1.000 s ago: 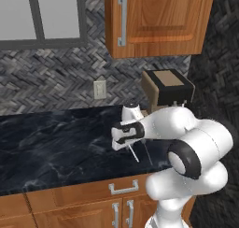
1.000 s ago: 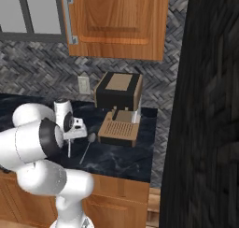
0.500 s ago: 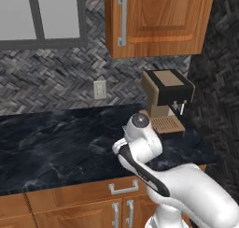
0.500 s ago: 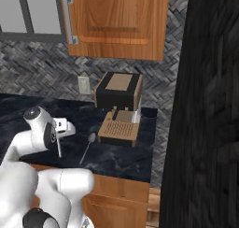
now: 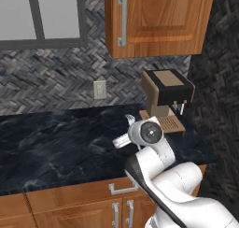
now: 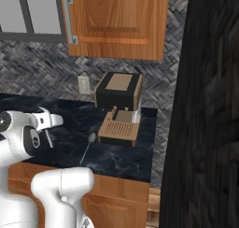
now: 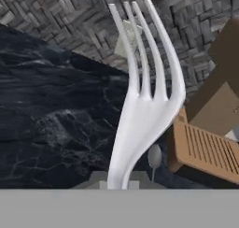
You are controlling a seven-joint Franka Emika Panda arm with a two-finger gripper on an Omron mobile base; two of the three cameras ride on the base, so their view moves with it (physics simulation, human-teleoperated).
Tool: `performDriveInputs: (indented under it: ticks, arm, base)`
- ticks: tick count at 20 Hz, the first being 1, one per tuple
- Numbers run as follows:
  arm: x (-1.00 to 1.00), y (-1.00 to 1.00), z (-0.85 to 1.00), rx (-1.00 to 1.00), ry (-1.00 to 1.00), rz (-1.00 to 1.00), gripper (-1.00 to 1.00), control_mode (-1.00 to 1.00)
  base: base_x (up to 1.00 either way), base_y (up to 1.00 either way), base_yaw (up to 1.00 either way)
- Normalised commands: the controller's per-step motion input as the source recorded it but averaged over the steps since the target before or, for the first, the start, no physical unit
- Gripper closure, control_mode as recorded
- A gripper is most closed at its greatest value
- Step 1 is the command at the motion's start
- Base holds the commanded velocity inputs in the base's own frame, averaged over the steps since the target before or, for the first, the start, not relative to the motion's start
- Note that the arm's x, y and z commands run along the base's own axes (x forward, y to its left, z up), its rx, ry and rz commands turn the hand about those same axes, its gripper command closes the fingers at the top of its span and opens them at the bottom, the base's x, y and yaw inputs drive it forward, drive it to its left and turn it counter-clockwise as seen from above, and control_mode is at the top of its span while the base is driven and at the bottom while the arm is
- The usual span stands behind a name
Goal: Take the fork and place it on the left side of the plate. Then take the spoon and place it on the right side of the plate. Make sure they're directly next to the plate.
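Note:
The fork (image 7: 142, 105) is a white-silver fork standing tines-up in the hand view, and my gripper (image 7: 117, 180) is shut on its handle. From the right base view the gripper (image 6: 46, 123) hovers above the black counter, with the fork's handle (image 6: 48, 138) hanging below it. The hand (image 5: 121, 140) sticks out to the left of the wrist in the left base view. The spoon (image 6: 87, 148) lies on the counter just left of the coffee machine's tray, its bowl (image 7: 154, 156) pointing away from the counter edge. The plate is out of view.
A brown and black coffee machine (image 6: 118, 108) stands at the counter's right end by a dark wall (image 6: 210, 105). Wooden cabinets (image 5: 158, 21) hang above. A wall socket (image 5: 99, 89) sits on the tiled backsplash. The black marble counter (image 5: 51, 143) stretches to the left.
The arm has folded toward the cameras and the hand has swung to the left with the fork in it. The spoon has stayed where it lay.

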Motion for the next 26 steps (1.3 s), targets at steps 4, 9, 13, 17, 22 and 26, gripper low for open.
performDriveInputs:
  ticks: [4,9,13,17,22,26]
  arm:
    - [-0.55,0.0,0.9,0.0,-0.16,0.0,1.0,-1.0]
    - [-0.34,0.05,0.78,0.0,-0.03,0.0,1.0,-1.0]
    - [-0.33,0.02,0.8,0.0,0.0,0.0,1.0,-1.0]
    - [-0.43,0.03,0.75,0.0,0.0,0.0,1.0,-1.0]
    - [-0.22,0.03,0.22,0.0,0.0,0.0,1.0,1.0]
    - [0.0,0.0,0.0,0.0,0.0,0.0,1.0,1.0]
  base:
    - [0.0,0.0,0.0]
    - [0.0,0.0,0.0]
    - [0.0,0.0,0.0]
    - [0.0,0.0,0.0]
    - [-0.44,0.01,0.0]
    - [-0.95,0.0,0.0]
